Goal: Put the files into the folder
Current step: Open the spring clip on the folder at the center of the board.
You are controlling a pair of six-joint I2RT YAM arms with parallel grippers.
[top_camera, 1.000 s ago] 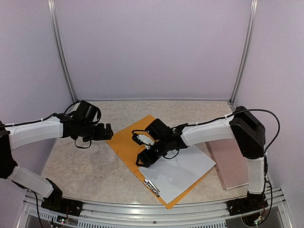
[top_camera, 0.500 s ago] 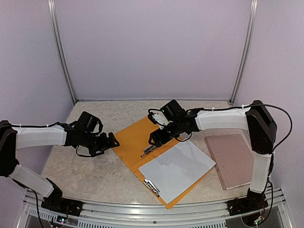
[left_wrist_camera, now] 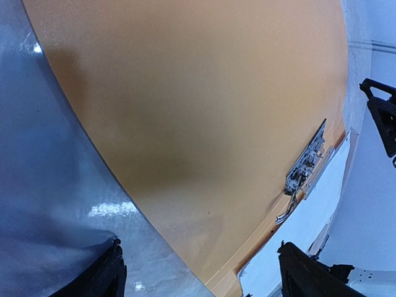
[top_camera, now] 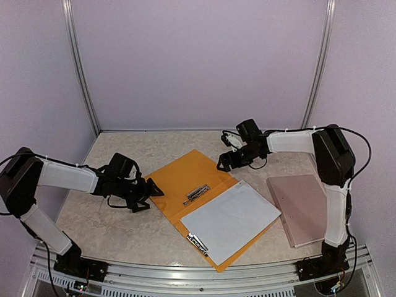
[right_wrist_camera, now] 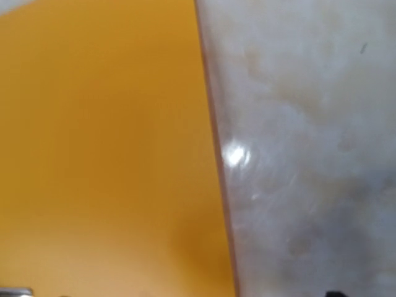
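The orange-yellow folder [top_camera: 179, 176] lies open on the table, with a metal clip [top_camera: 197, 193] at its fold. The files [top_camera: 232, 218], white sheets, lie on its right half. My left gripper [top_camera: 150, 195] is open and empty, low at the folder's left edge. In the left wrist view the gripper [left_wrist_camera: 204, 278] straddles that folder [left_wrist_camera: 198, 111] edge, with the clip [left_wrist_camera: 306, 166] and files [left_wrist_camera: 315, 216] beyond. My right gripper [top_camera: 223, 163] is open and empty at the folder's far right edge. The right wrist view shows the folder [right_wrist_camera: 105, 154] edge and hardly any finger.
A pinkish-brown flat board [top_camera: 303, 207] lies right of the folder. A second small clip [top_camera: 198, 243] sits at the folder's near edge. The marble table [top_camera: 105, 223] is walled at the back and both sides. The bare table also shows in the right wrist view [right_wrist_camera: 309, 154].
My right gripper has drawn back from the folder's middle to its far right edge, uncovering the clip. My left gripper has come down and nearer, to the folder's left edge.
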